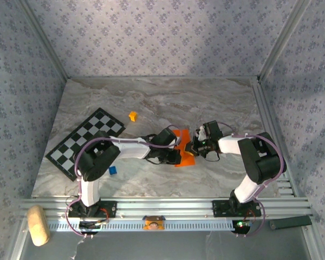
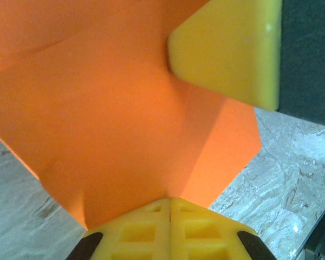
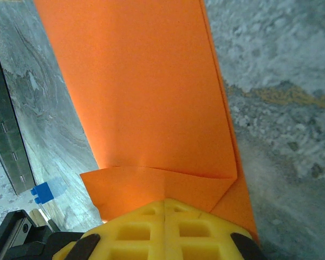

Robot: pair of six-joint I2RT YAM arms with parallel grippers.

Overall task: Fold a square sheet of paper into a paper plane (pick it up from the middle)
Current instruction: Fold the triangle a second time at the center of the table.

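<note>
While both arms crowd over it, the sheet of paper [image 1: 185, 158] is half hidden from above – orange, folded, mid-bench nearer front edge | L gripper [image 2: 170, 201] closed, tips at paper; R gripper [image 3: 164, 203] same – pinch vs press unclear | count: 1 sheet, 1 yellow cube [image 1: 132, 116], 1 blue cube [image 1: 112, 169], 1 checkered board [image 1: 86, 142] by left edge
</note>
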